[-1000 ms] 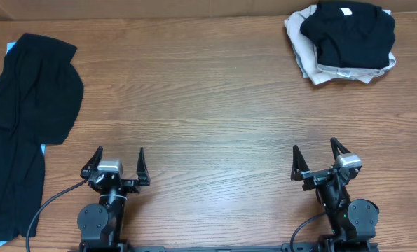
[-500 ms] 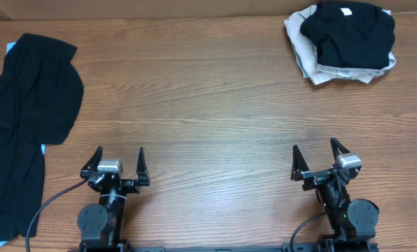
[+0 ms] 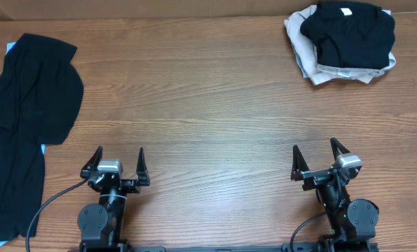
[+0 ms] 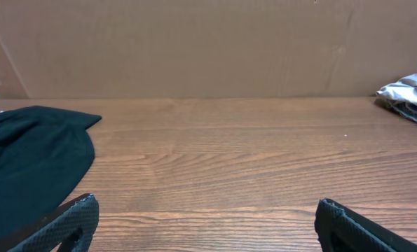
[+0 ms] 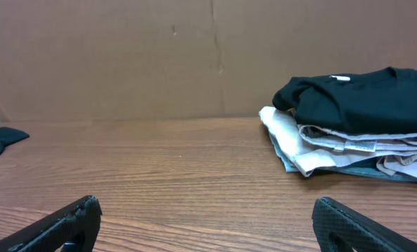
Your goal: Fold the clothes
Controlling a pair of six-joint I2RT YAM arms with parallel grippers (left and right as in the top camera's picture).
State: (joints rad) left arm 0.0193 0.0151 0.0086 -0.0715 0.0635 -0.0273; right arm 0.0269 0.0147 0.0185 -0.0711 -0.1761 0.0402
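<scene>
Black clothes [image 3: 26, 119] lie spread and rumpled along the table's left edge, also seen at the left of the left wrist view as a dark garment [image 4: 26, 161]. A folded black T-shirt [image 3: 348, 31] with a small white neck label tops a stack at the far right, seen too in the right wrist view [image 5: 362, 101]. My left gripper [image 3: 118, 159] rests at the near left, open and empty, well to the right of the loose garment. Open and empty too, my right gripper [image 3: 317, 155] sits at the near right, far in front of the stack.
Under the folded black shirt lie beige and pale folded garments [image 3: 313, 66]. A bit of light blue paper or cloth [image 3: 10, 47] peeks from beneath the left garment. A brown cardboard wall [image 4: 208, 42] stands along the table's far edge.
</scene>
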